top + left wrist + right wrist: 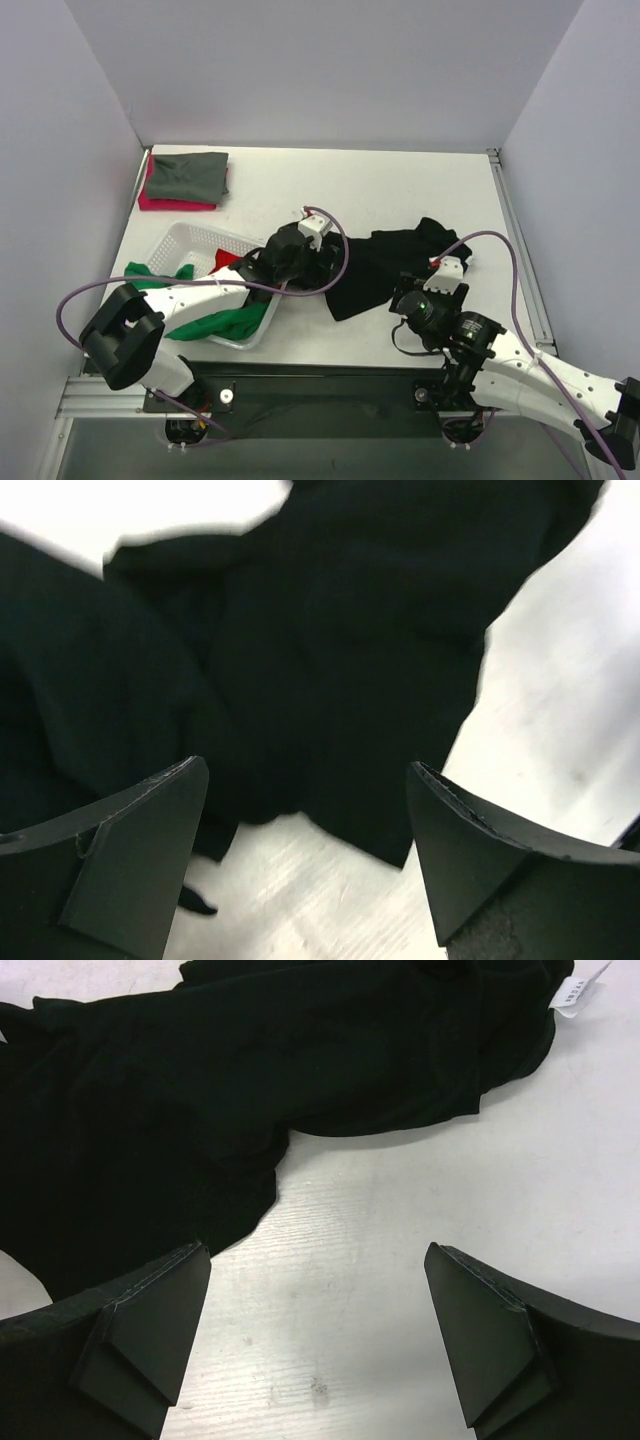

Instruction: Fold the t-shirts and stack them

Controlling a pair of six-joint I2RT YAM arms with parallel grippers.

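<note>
A black t-shirt [385, 265] lies crumpled on the middle of the white table [400, 190]. My left gripper [320, 265] hovers at its left edge, open and empty. In the left wrist view its jaws [310, 860] stand wide over bare table, with the black t-shirt [330, 650] just ahead. My right gripper [425, 285] is at the shirt's near right side, open [318, 1340] above bare table. The black t-shirt [200, 1090] spreads ahead and to the left, its white label [580, 995] showing. A folded grey-green t-shirt [190, 172] rests on a pink-red one [160, 203] at the back left.
A white perforated basket [195, 240] stands at the near left under my left arm. It holds a green t-shirt [235, 322] and a red one [226, 259]. Grey walls enclose the table on three sides.
</note>
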